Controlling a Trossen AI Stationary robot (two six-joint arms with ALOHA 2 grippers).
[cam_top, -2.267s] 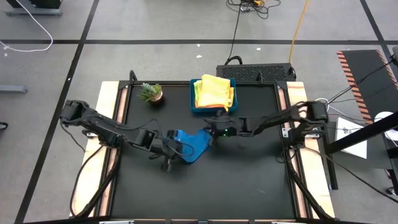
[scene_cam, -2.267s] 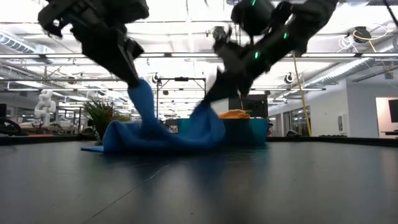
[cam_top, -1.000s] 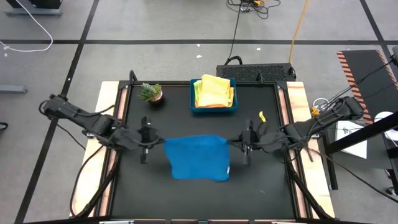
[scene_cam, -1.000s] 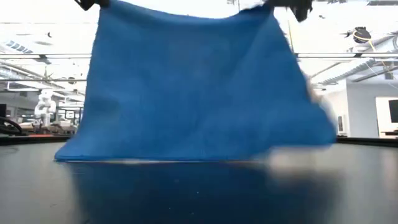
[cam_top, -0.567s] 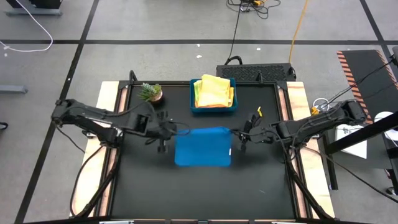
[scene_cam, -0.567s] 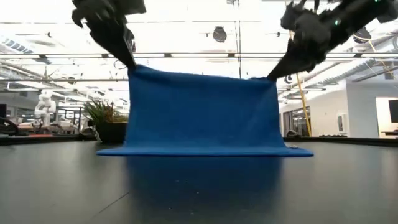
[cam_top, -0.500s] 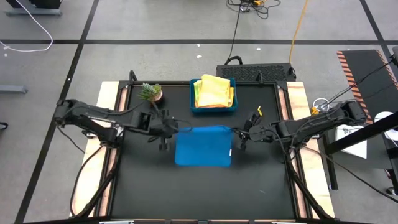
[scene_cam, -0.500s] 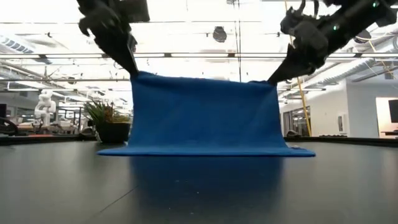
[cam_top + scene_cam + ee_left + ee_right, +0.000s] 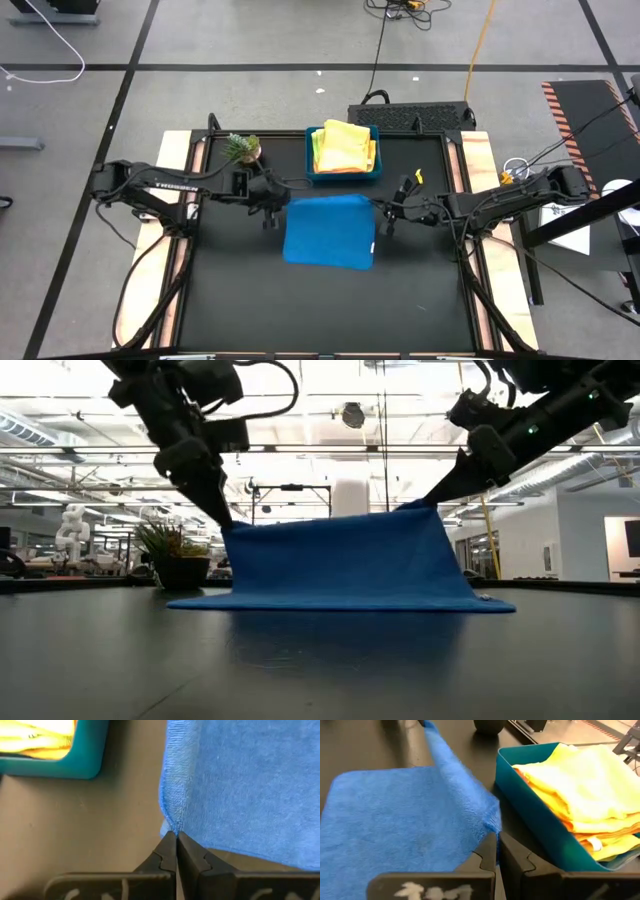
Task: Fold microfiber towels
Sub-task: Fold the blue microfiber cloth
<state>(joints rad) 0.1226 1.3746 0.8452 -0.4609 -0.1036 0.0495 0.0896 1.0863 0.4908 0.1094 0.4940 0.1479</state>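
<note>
A blue microfiber towel (image 9: 328, 232) lies spread in the middle of the black table, its near edge (image 9: 340, 603) flat on the table and its far edge raised. My left gripper (image 9: 276, 207) is shut on the far left corner, my right gripper (image 9: 379, 216) on the far right corner. Both show above the towel in the low view, the left gripper (image 9: 226, 520) lower than the right gripper (image 9: 433, 501). Folded yellow and orange towels (image 9: 345, 145) lie in a teal tray (image 9: 312, 172) just beyond. My left gripper pinches the towel's far left corner (image 9: 172, 822) between its two fingertips, slanting down from the table's left. The corner is lifted off the table and the cloth slopes down from it. My right gripper pinches the far right corner (image 9: 492, 821) between its fingertips, slanting down from the table's right. That corner stands higher, and the far edge (image 9: 330, 518) runs between the two holds.
The teal tray (image 9: 535, 810) stands close beyond the towel's far edge. A small potted plant (image 9: 243, 149) stands at the far left. Bare black table lies near and to both sides of the towel.
Both grippers have come down and gone toward the table's far edge, the left one also toward the right. The towel, which hung high and upright, has been laid out: its near part now rests flat while the held far edge sinks low.
</note>
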